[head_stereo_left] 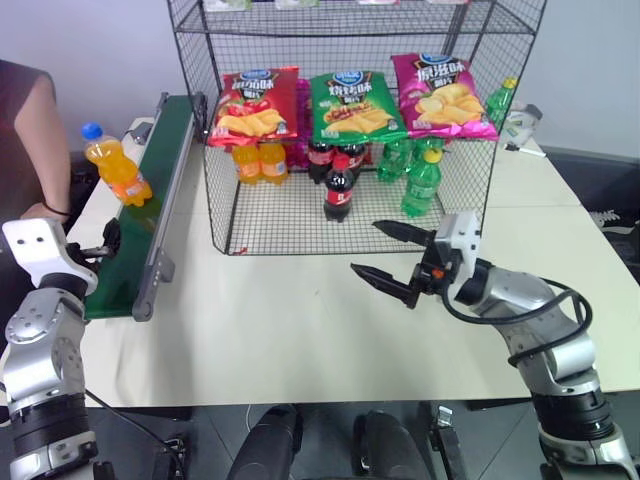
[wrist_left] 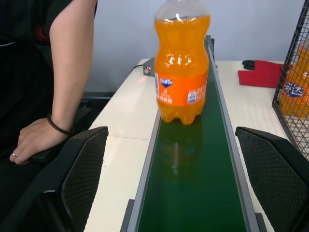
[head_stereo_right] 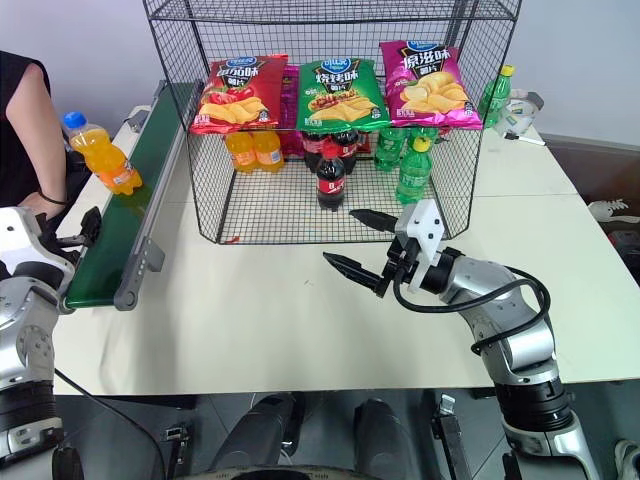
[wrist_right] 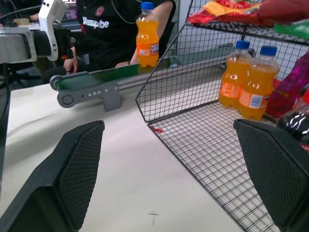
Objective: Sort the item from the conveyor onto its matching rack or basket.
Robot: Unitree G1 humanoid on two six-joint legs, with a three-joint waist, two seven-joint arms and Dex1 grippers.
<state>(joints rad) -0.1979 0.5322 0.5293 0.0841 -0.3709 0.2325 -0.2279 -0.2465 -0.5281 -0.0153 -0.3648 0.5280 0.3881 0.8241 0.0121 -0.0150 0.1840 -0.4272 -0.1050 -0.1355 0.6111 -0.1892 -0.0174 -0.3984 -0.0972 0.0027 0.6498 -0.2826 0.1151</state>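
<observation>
Standing at the far edge of the pale table point(head_stereo_left: 300, 330), the black wire rack point(head_stereo_left: 350, 130) keeps its goods grouped by kind — crisp bags on the tier above and, on the bottom tier, two orange soda bottles point(head_stereo_left: 259, 160) at the left end, cola bottles point(head_stereo_left: 338, 185) in the middle and green bottles point(head_stereo_left: 420, 180) to the right — so the spot beside those two orange bottles is, I judge, where the item belongs. Along the table's left edge runs the conveyor point(head_stereo_left: 150, 190), its dark green belt leading from the far end toward the robot, which is why the left arm waits at the near end. The orange bottle point(head_stereo_left: 116, 165) stands upright on the belt, about midway along it and not yet within reach; a person's arm point(head_stereo_left: 40, 150) rests just beyond the table's left edge. The left gripper point(wrist_left: 178, 188) is held about level and aimed straight up the belt, its fingers spread wide to either side of the rails, with nothing between them — posed to receive the bottle as it rides down. The right gripper point(head_stereo_left: 392, 258) hovers above the bare table just in front of the rack's open face, pointing toward the conveyor with its fingers wide apart and empty.
</observation>
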